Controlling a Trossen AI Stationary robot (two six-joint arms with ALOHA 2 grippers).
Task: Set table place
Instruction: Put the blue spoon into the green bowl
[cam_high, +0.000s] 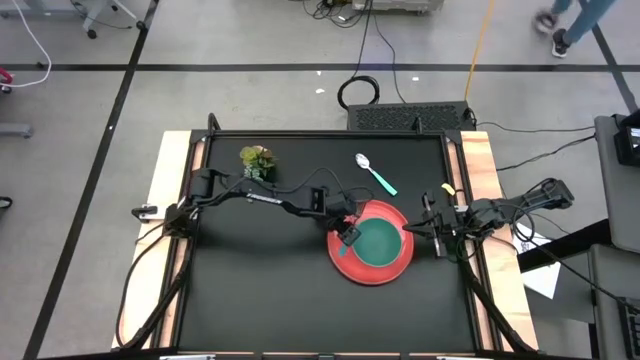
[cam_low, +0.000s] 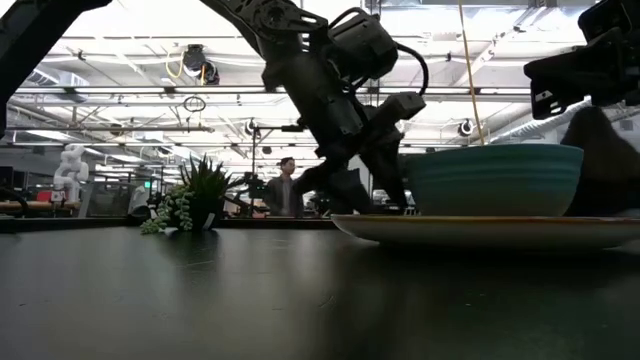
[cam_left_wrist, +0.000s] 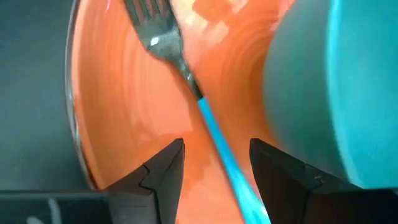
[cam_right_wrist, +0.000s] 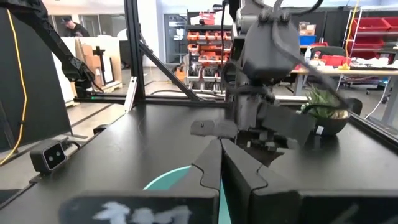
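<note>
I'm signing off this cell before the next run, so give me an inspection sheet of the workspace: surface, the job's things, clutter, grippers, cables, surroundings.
Surface: black table, wooden strips on its short sides.
Job's things: teal bowl sits on the red plate; blue-handled fork lies on the plate beside the bowl; spoon lies on the table, apart from the plate.
Clutter: small green plant near the far edge.
Grippers: left gripper open over the fork's handle, at the plate's edge; right gripper shut, waiting by the right edge.
Cables: coiled black cable on the floor behind the table.
Surroundings: a person far behind the table.
</note>
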